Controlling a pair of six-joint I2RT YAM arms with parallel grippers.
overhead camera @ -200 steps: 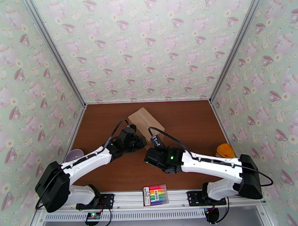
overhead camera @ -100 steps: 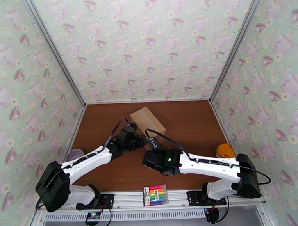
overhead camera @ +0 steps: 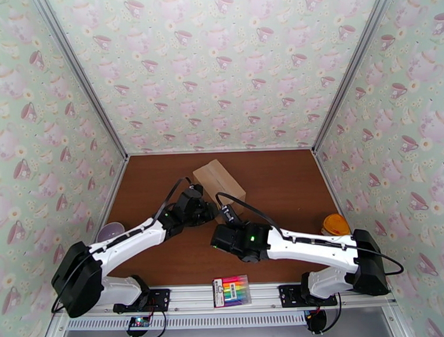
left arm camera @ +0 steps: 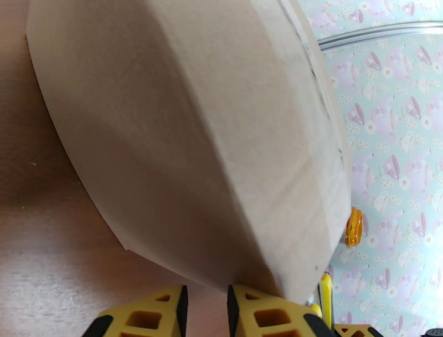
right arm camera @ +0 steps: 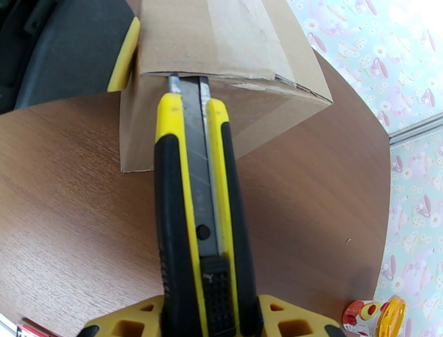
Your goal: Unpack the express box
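So we see the knife (right arm camera: pixel 196 221) at the express box (overhead camera: pixel 219 179).
Box shifted slightly; right tool (right arm camera: pixel 205 318) grips the knife, left tool (left arm camera: pixel 205 306) unclear.

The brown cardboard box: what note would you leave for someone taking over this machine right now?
Left gripper: nearly shut, empty, braced against the side of the tan corrugated cardboard box, mid-table.
Right gripper: shut on a yellow-and-black utility knife, blade out, tip at the box's near top edge.
Done: knife in place. Flaps closed, tape looks cut or torn at the near top edge.
Left: slit the tape, open flaps, empty the box.
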